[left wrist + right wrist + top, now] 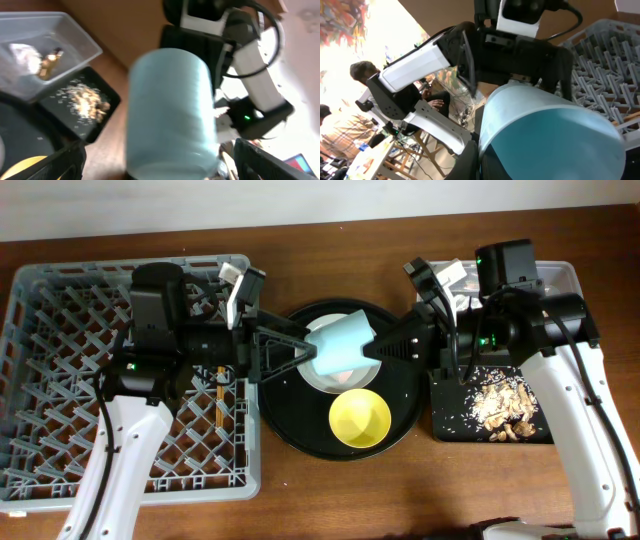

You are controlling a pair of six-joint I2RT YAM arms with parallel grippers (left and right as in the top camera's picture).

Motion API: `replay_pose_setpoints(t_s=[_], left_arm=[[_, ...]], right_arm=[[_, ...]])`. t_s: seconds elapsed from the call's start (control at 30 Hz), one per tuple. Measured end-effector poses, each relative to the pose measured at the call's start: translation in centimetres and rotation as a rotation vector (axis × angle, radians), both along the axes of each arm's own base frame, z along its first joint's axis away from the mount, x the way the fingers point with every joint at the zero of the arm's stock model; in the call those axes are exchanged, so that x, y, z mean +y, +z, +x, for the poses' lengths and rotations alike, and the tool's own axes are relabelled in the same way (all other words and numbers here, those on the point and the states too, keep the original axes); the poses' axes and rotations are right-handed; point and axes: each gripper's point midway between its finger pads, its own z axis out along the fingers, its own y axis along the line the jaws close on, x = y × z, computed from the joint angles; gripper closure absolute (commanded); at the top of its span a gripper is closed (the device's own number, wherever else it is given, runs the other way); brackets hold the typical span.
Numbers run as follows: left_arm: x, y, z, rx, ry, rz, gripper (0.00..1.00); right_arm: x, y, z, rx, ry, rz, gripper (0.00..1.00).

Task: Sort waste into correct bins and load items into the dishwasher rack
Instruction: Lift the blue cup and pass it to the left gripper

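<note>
Rack (pixel 60 430): grey crate with a lattice of pegs, fills the left of the table and sits under the left arm.
Round black tray (pixel 290 420): at table centre, its left edge close beside the rack.
Clear tub (pixel 75 35): far right, partly hidden by the right arm.
Black rectangular tray (pixel 450 425): directly in front of the tub.
Plate (pixel 322 385): pale and round, on the round tray, largely covered from above by the cup.
Yellow bowl (pixel 360 420): upright on the round tray, just in front of the plate.
Light-blue cup (pixel 342 345), place: in the air above the plate, between the two grippers.
Cup, axis: lies on its side. Its long axis runs left to right and is slightly skewed. The open mouth faces the right arm and the closed base faces the left arm.
Cup, look: plain, smooth, matte cylinder with a rounded base edge. The inside looks empty where it shows.
Left gripper (pixel 305 355): jaws spread wide around the base end, with a gap on both sides.
Right gripper (pixel 373 350): jaws pressed together on the cup's rim wall, carrying it.
Napkin (pixel 25 55): white and crumpled, inside the tub.
Chopsticks (pixel 220 405): thin brown sticks lying in the rack near its right side.
Gold wrapper (pixel 50 62): in the tub, beside the napkin.
Food scraps (pixel 505 405): beige crumbs scattered in the black rectangular tray.
Obstruction: both arms meet over the round tray and hide its rear half.
</note>
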Motion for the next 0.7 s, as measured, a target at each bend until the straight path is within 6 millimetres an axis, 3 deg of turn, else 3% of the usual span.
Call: replay_pose_setpoints(t_s=[0.4, 0.5, 0.53, 0.7], left_arm=[[-0.5, 1.0, -2.2, 0.009, -0.123, -0.056, 0.07], [-1.2, 1.1, -3.0, 0.001, -0.158, -0.060, 0.11], [-1.3, 1.1, -3.0, -0.004, -0.163, -0.061, 0.16], [-1.4, 1.2, -3.1, -0.013, -0.166, -0.062, 0.18]], right_arm=[[0.7, 0.9, 0.2, -0.091, 0.032, 0.029, 0.96], [1.9, 1.4, -0.1, -0.116, 0.076, 0.038, 0.96], [2.3, 1.5, -0.4, -0.117, 0.091, 0.040, 0.96], [2.7, 1.7, -0.8, -0.081, 0.113, 0.042, 0.96]])
